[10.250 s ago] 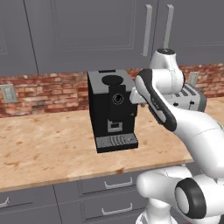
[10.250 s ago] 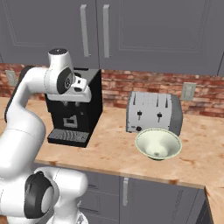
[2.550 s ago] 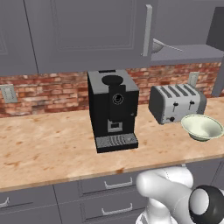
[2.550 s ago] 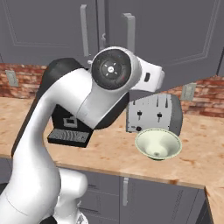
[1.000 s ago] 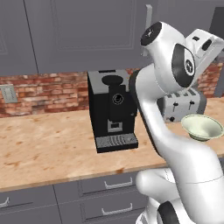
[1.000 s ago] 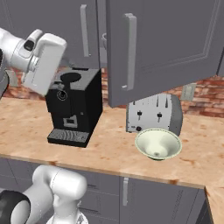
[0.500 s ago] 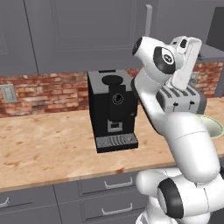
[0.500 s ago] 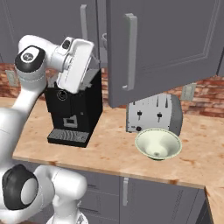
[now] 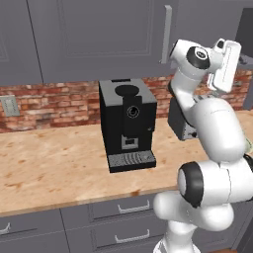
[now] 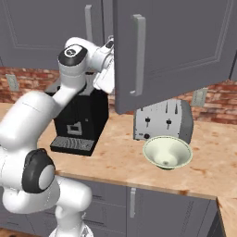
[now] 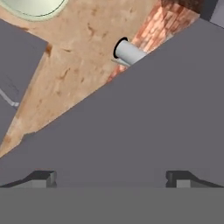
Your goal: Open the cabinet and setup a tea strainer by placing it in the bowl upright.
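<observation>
Up on the wall, the cabinet (image 10: 176, 51) has its right door swung out over the counter (image 10: 115, 159), bar handle (image 10: 138, 55) facing you in the right base view; the left door (image 9: 104, 37) looks shut. You can't see the tea strainer from any angle, so it's presumably inside the cabinet, hidden by the door. The bowl (image 10: 167, 152) sits on the counter just in front of the toaster (image 10: 163, 119), well below the open door; its rim also shows at the top of the hand view (image 11: 33, 6).

Your gripper (image 11: 111, 177) is up by the door's edge, beside the coffee machine's (image 9: 127, 123) top. Fingers (image 11: 41, 177) stand wide apart with nothing between them, looking along a flat grey panel, probably the door.

Step, as I judge it: door is only partly open, you're still pushing it wider from behind its edge.

Risks:
- The hand is close to the door; swinging around it could knock the door back toward shut or jam the wrist on the edge.
- You're reaching blind; the strainer's thin wire handle is easy to miss or pinch crooked, so it could slip out.
- A tilted grasp means it lands on its side in the bowl, not upright.
- The bowl is light and shallow; a low pass of the arm could shove it against the toaster.
</observation>
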You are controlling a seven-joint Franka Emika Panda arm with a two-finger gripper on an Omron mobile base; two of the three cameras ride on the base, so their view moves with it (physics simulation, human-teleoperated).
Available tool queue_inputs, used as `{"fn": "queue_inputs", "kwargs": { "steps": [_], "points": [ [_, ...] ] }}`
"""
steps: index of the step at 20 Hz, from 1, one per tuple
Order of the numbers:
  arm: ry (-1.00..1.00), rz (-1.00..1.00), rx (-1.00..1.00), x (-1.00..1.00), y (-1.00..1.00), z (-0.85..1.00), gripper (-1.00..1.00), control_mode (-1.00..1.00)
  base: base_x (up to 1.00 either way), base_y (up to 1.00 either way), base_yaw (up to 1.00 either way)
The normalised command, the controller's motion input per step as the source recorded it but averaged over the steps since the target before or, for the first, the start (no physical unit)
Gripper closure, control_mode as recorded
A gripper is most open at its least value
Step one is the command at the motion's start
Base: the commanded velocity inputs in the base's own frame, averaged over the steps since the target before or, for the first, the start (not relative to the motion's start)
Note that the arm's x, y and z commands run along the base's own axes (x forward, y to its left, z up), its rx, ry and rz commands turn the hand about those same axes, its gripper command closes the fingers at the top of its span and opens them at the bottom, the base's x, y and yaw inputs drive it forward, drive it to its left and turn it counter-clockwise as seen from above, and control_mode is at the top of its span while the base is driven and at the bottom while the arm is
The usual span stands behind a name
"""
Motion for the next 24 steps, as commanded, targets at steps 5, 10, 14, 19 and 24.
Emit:
{"fn": "queue_inputs", "kwargs": {
  "steps": [5,10,14,19,24],
  "points": [
    [0.03,-0.09,0.04,-0.14,-1.0,0.01,-1.0,-1.0,0.0,0.0,0.0],
    [0.01,0.02,0.16,-0.29,-1.0,0.0,-1.0,-1.0,0.0,0.0,0.0],
    [0.0,0.1,0.23,-0.44,-1.0,0.0,-1.0,-1.0,0.0,0.0,0.0],
    [0.0,0.24,0.18,-0.1,-0.88,-0.01,-1.0,-1.0,0.0,0.0,0.0],
    [0.0,0.23,0.1,0.08,-0.56,-0.09,-1.0,-1.0,0.0,0.0,0.0]
  ]
}}
